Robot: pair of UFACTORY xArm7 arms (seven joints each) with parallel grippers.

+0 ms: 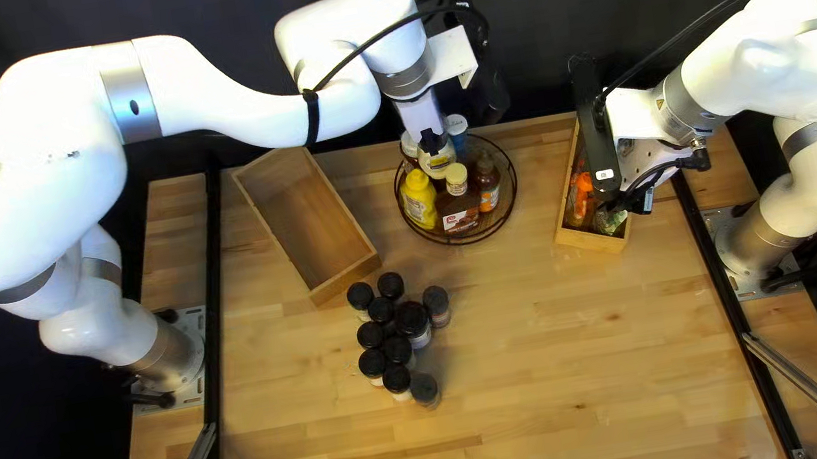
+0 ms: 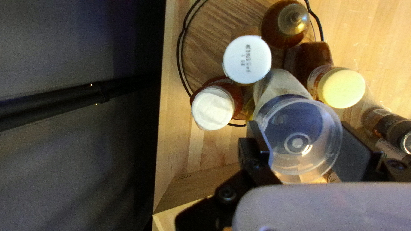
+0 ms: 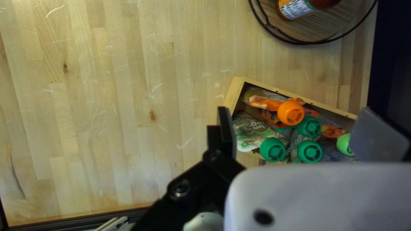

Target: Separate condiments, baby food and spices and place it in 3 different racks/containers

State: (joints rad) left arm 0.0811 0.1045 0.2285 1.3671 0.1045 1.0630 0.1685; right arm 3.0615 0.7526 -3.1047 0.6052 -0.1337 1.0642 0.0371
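My left gripper [image 1: 432, 140] is over the round wire-rimmed rack [image 1: 464, 242]. In its wrist view, the left gripper [image 2: 302, 143] is shut on a bottle with a wide clear cap [image 2: 297, 132], a finger on each side. Around it stand two white-capped bottles [image 2: 247, 59], a yellow-capped one [image 2: 341, 87] and an amber bottle [image 2: 284, 23]; a yellow bottle [image 1: 419, 199] shows from above. My right gripper [image 1: 631, 188] hangs over a wooden box [image 1: 593, 239]. Seen from its wrist, the right gripper [image 3: 293, 134] is open above baby food pouches [image 3: 257, 130] with green and orange caps.
Several black-capped spice jars [image 1: 412, 323] stand in a cluster on the table [image 1: 562, 390], in front of the rack and a second wooden box [image 1: 308, 218]. That box holds nothing visible and lies at a slant left of the rack.
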